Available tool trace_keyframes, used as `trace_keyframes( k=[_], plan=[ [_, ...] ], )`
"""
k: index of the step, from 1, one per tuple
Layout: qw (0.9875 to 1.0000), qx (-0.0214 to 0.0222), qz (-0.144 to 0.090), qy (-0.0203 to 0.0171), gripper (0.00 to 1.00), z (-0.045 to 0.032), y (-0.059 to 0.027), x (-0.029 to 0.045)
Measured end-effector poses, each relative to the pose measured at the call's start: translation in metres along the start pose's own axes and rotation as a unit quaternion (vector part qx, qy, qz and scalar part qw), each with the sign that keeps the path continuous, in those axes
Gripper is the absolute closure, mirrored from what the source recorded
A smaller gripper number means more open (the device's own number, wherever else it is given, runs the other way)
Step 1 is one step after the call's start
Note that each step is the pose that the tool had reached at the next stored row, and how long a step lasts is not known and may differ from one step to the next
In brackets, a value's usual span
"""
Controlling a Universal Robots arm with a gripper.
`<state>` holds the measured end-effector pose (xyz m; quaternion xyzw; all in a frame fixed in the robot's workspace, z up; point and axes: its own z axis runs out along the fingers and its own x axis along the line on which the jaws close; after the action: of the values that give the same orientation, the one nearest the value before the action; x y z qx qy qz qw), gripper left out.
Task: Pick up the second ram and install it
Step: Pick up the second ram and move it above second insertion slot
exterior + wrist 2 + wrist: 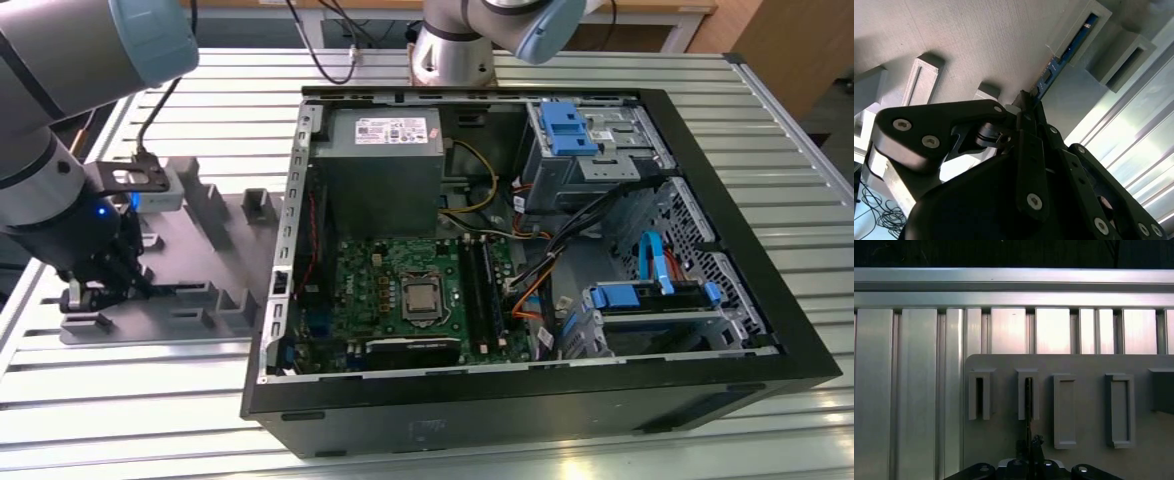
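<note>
1. The gripper is pinched shut on the near end of the memory stick.
2. The stick sits in a slot of the grey tray.
3. The arm points down over the tray, at the exterior view's left.
4. I count one stick, one tray and one open computer case, which is beside the tray on the table.

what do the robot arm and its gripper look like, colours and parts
The grey tubular arm has light blue joint caps, a blue light at the wrist and a black cable alongside. The black metal gripper has bar linkages with silver screw heads.
</note>
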<state>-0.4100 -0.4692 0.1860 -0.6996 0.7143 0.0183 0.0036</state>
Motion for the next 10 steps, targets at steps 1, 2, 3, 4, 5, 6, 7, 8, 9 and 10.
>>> trace_keyframes(
  k=[1,2,3,4,5,6,7,8,9,10],
  plan=[
    [1.0,-0.0001,-0.001,0.0,0.86,0.0001,0.0,0.0003],
    [1.0,-0.0001,-0.004,0.0001,0.86,0.0001,0.0,0.0005],
    [1.0,-0.0002,-0.005,0.0001,0.86,0.0001,0.0,0.0006],
    [1.0,-0.0002,-0.005,0.0001,0.86,0.0001,0.0,0.0006],
    [1.0,-0.0002,-0.005,0.0001,0.86,0.0001,0.0,0.0006],
    [1.0,-0.0002,-0.005,0.0001,0.86,0.0001,0.0,0.0006],
    [1.0,-0.0002,-0.005,0.0001,0.86,0.0001,0.0,0.0006],
    [1.0,-0.0002,-0.005,0.0001,0.86,0.0001,0.0,0.0006],
    [1.0,-0.0001,-0.005,0.0001,0.86,-0.0001,0.0,0.0007],
    [1.0,-0.0001,-0.005,0.0001,0.86,-0.0006,0.0,0.0007]
  ],
)
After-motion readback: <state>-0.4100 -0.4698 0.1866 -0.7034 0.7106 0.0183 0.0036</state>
